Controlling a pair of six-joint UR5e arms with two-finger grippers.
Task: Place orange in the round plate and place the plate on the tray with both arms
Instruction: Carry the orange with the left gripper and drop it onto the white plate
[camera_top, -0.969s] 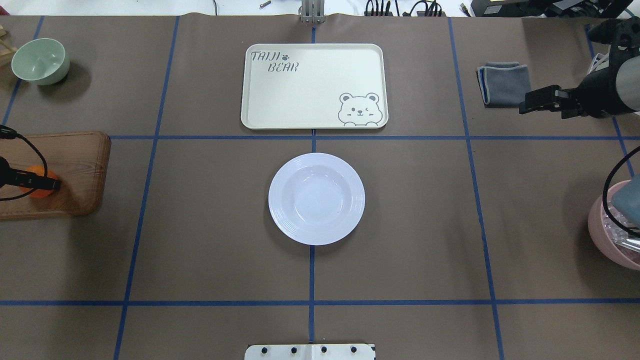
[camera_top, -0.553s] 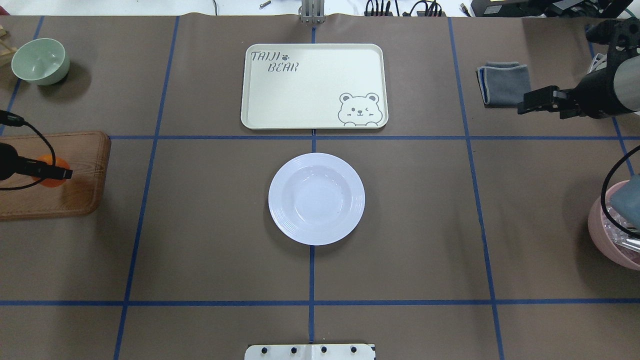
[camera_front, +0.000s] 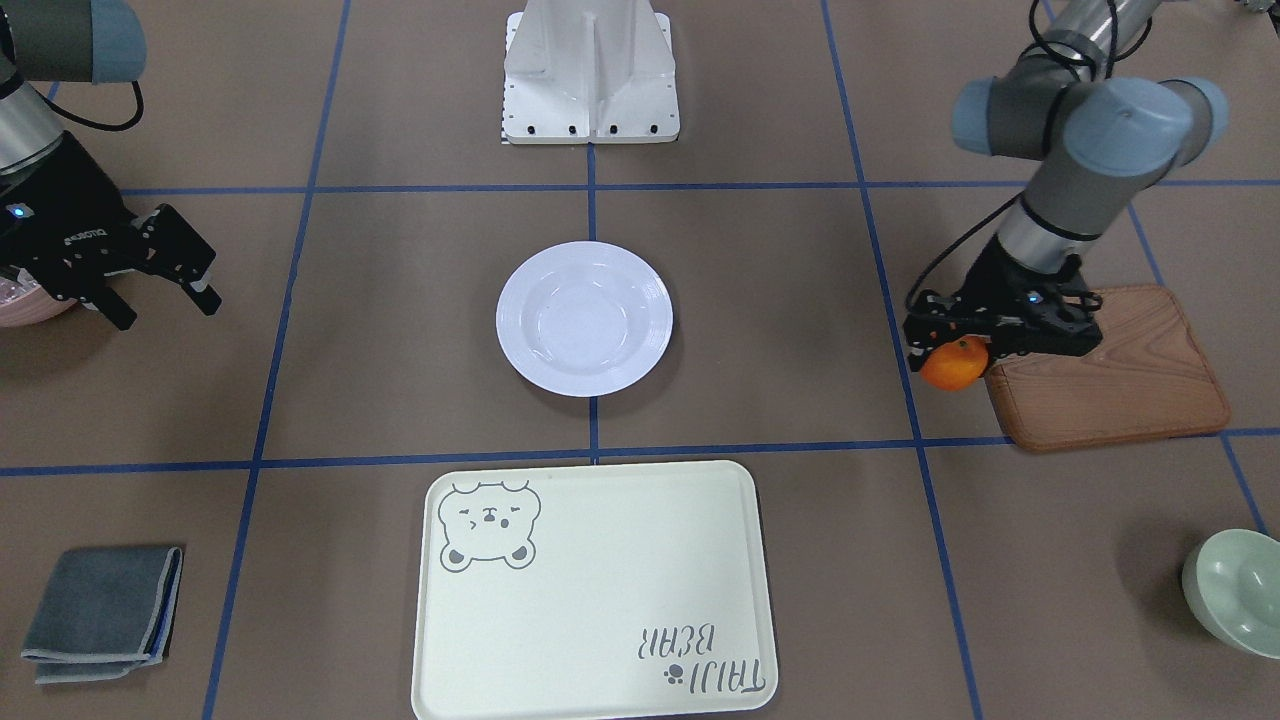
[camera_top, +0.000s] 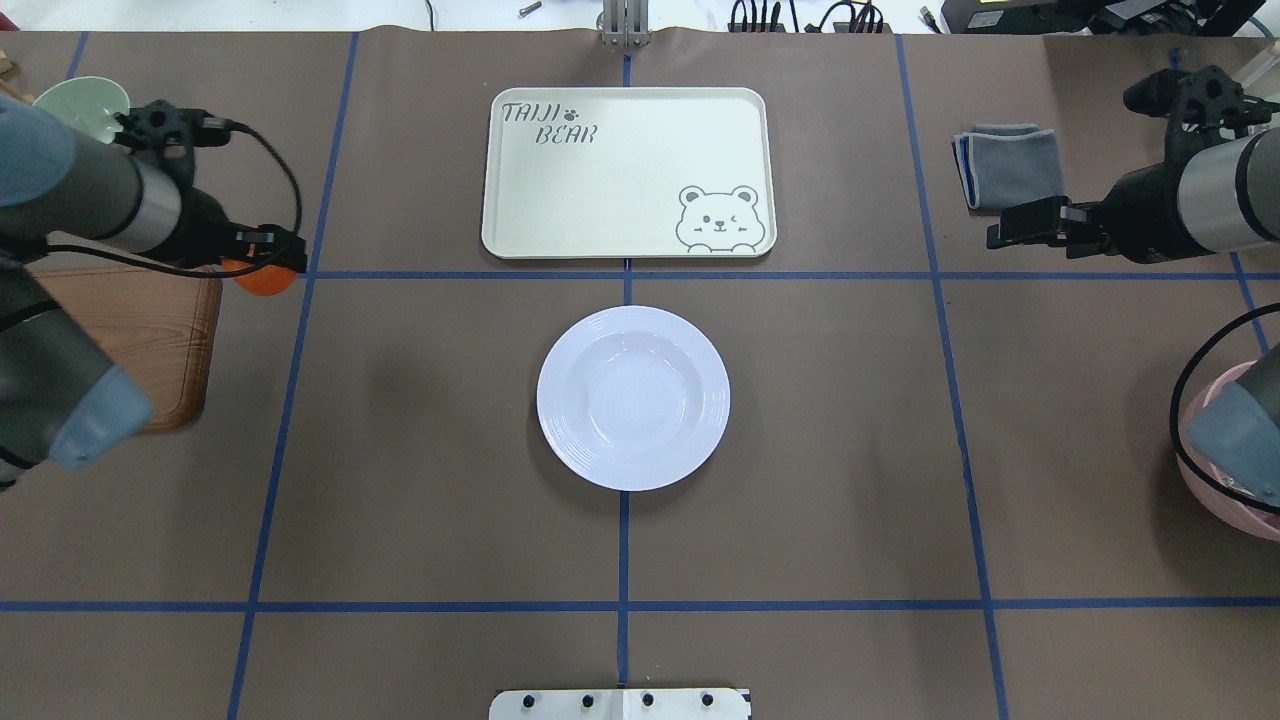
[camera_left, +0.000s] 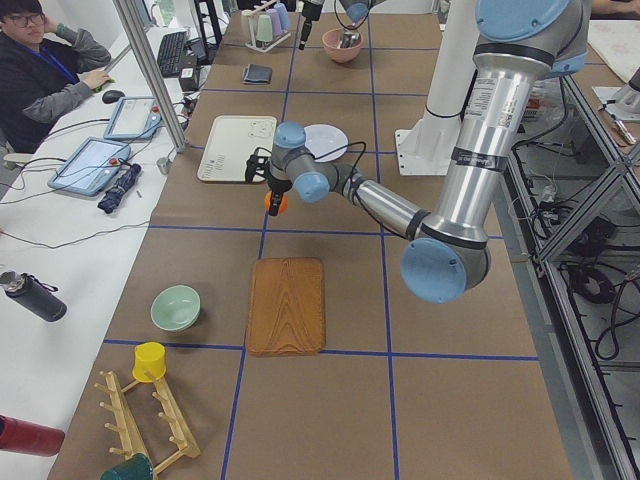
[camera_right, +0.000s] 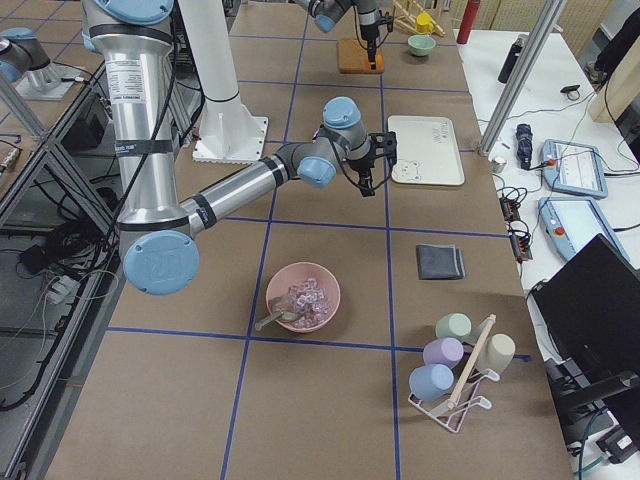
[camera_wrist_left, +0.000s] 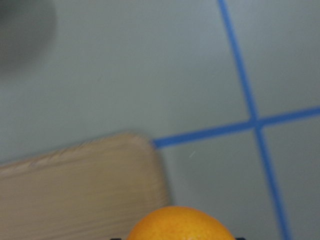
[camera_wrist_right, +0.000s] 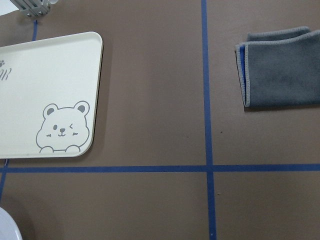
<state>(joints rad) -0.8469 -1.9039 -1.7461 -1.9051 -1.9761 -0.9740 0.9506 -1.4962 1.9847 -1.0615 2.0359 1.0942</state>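
Observation:
The orange (camera_front: 955, 364) hangs in the air just off the wooden board's corner, and my left gripper (camera_front: 950, 345) is shut on it. From above, the orange (camera_top: 262, 279) is left of the tray and well left of the round plate (camera_top: 700, 350). The left wrist view shows only the top of the orange (camera_wrist_left: 180, 226). The white plate (camera_front: 584, 318) lies bare at the table's middle. The cream bear tray (camera_top: 627, 172) lies just beyond it. My right gripper (camera_front: 165, 303) hovers open and holds nothing, far off on the plate's other side, near the grey cloth.
A wooden board (camera_top: 150, 330) lies under my left arm, with a pale green bowl (camera_top: 80, 100) beyond it. A folded grey cloth (camera_top: 1008, 165) and a pink bowl (camera_top: 1230, 500) are on the right side. A person (camera_left: 40, 70) sits at a desk past the table.
My left gripper has lifted the orange off the wooden board and carried it away from the robot and toward the table's middle. My right gripper has drifted slightly toward the centre.

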